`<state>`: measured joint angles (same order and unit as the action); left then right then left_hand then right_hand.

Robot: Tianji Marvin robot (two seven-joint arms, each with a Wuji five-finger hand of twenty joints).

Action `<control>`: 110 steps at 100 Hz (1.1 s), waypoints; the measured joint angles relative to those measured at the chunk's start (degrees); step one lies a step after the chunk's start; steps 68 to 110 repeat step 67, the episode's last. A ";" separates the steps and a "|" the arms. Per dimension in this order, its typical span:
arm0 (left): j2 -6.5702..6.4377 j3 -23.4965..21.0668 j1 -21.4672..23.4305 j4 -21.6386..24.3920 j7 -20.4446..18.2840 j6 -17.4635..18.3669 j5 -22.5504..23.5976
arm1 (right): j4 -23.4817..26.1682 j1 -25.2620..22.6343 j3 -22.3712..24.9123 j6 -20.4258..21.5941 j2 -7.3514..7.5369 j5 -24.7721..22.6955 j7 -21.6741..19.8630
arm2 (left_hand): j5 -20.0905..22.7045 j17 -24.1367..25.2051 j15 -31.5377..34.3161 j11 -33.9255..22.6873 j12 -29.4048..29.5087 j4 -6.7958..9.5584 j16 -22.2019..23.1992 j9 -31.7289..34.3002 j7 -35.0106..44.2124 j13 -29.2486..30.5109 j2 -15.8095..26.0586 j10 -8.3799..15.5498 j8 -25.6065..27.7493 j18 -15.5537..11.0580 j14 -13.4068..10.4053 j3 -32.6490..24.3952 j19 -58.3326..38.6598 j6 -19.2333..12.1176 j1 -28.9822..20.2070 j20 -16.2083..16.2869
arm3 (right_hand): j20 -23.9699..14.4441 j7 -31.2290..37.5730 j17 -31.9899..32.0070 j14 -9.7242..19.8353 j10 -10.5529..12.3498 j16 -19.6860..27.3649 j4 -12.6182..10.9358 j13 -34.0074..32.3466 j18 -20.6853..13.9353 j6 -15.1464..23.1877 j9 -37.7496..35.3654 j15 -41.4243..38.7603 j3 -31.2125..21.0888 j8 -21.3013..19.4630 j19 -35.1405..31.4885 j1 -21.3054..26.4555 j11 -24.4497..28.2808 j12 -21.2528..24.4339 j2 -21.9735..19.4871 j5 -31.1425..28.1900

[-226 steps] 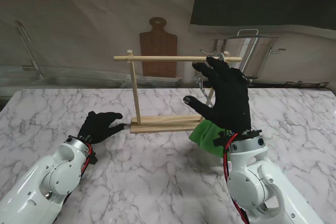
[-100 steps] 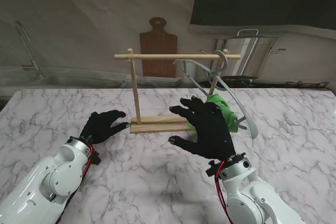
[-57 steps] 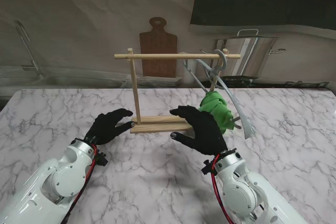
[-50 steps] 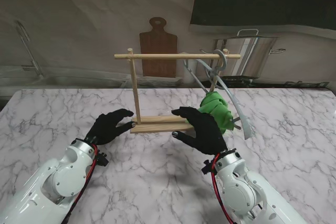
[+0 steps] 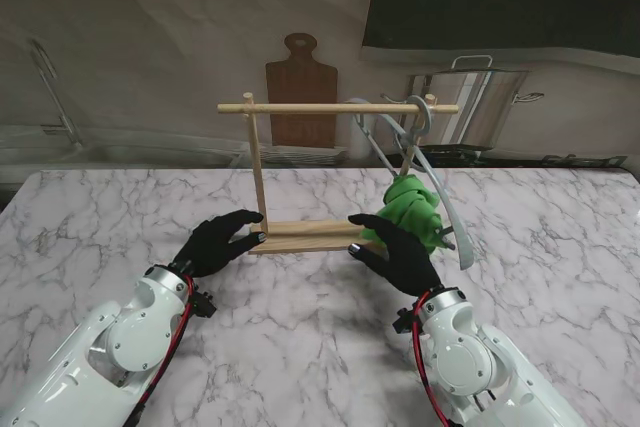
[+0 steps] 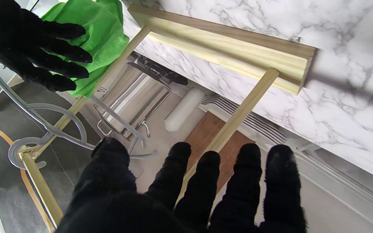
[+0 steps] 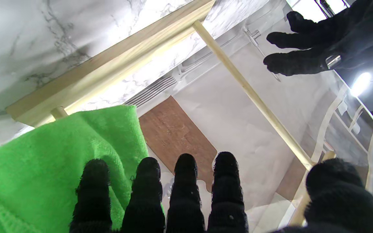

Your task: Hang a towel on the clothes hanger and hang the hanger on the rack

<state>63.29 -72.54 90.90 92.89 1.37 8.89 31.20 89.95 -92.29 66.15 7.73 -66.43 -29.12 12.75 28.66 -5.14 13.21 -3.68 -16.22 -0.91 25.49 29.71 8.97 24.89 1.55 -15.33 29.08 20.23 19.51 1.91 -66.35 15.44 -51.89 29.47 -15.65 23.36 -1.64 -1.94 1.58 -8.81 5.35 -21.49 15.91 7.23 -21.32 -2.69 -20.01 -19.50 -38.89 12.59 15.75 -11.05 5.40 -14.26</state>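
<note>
**Hanger and towel on the rack, both hands raised in front of it**

Above the marble desk (image 5: 90, 217), the left hand (image 5: 222, 243) is held near the left end of the wooden rack (image 5: 300, 236), fingers spread and holding nothing, its fingertips (image 5: 255, 237) higher than the base plank. The rack's left upright rises from that plank to the top rail. Toward the rail's right end the grey clothes hanger (image 5: 415, 162) hangs by its hook, tilted, with the green towel (image 5: 410, 212) bunched over its lower bar. The right hand (image 5: 398, 252) is nearer to me than the towel, fingers apart and empty, reaching toward the base's right end; whether it touches the cloth I cannot tell.
</note>
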 measured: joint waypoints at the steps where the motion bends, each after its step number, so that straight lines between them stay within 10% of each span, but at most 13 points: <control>1: 0.00 0.01 -0.04 -0.05 0.00 0.05 0.00 | -0.07 0.05 0.00 0.01 0.01 0.20 -0.04 | 0.15 0.00 0.00 0.00 0.00 0.00 0.00 0.00 -0.09 0.00 0.00 0.00 0.00 -0.01 0.00 0.00 0.00 0.00 0.00 0.00 | 0.00 0.00 0.00 0.00 0.00 0.00 0.00 0.00 0.00 0.00 0.00 0.00 0.00 0.00 0.00 0.00 0.00 0.00 0.00 0.00; 110: 0.05 0.74 -3.00 -2.67 -0.71 -0.22 -1.06 | -0.92 2.32 0.69 1.95 0.27 2.54 -2.06 | 0.23 0.01 0.01 0.00 0.00 0.00 0.00 0.00 -0.16 0.00 0.00 -0.01 -0.02 -0.07 -0.02 0.00 0.00 0.06 -0.01 -0.02 | 0.02 0.01 0.00 0.47 0.63 0.00 0.00 0.00 -0.01 0.00 -0.07 -0.29 0.08 0.00 -0.47 0.03 0.00 0.00 0.00 0.00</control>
